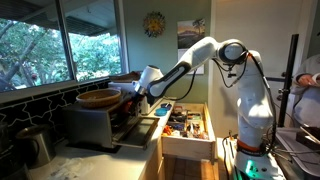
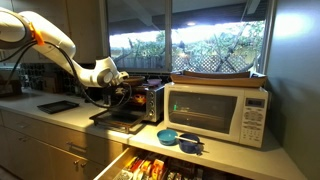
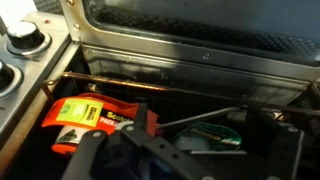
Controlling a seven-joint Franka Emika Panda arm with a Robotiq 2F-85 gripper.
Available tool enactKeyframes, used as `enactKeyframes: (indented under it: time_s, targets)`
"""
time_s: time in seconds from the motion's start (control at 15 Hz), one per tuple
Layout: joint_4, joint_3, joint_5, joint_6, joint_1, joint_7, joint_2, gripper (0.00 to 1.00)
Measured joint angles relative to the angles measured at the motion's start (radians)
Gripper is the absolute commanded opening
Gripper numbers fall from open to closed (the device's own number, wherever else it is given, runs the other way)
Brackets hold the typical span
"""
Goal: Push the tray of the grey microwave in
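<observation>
The grey microwave (image 1: pixel 92 124) (image 2: pixel 146 100) is a boxy silver oven whose front door (image 2: pixel 115 118) is dropped open. My gripper (image 1: pixel 141 93) (image 2: pixel 112 77) is at its open front, just above the door. In the wrist view the dark tray (image 3: pixel 190 108) lies in the dark cavity and bears a red-orange packet (image 3: pixel 85 115) and a green packet (image 3: pixel 205 135). My gripper (image 3: pixel 190 160) looks open, with dark fingers on either side, close over the tray's near part. I cannot tell whether it touches the tray. The oven's metal frame (image 3: pixel 200 65) fills the upper part of that view.
A wooden bowl (image 1: pixel 100 98) sits on top of the oven. A white appliance with a dark door (image 2: pixel 215 110) stands beside it, with blue bowls (image 2: pixel 176 138) in front. A pale wooden drawer of colourful clutter (image 1: pixel 186 126) (image 2: pixel 150 168) stands open below the counter. The oven's knobs (image 3: pixel 25 38) show in the wrist view.
</observation>
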Motion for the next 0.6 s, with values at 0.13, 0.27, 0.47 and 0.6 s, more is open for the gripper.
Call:
enactKeyframes:
  time_s: [0.13, 0.27, 0.47, 0.6]
  targets:
    - [-0.036, 0.002, 0.009, -0.083, 0.000, 0.000, -0.065, 1.00]
    - [-0.073, 0.001, 0.012, -0.189, 0.000, 0.001, -0.130, 1.00]
    - [-0.111, -0.004, 0.006, -0.215, -0.007, 0.042, -0.171, 1.00]
    - [-0.122, -0.008, -0.003, -0.192, -0.012, 0.062, -0.159, 1.00]
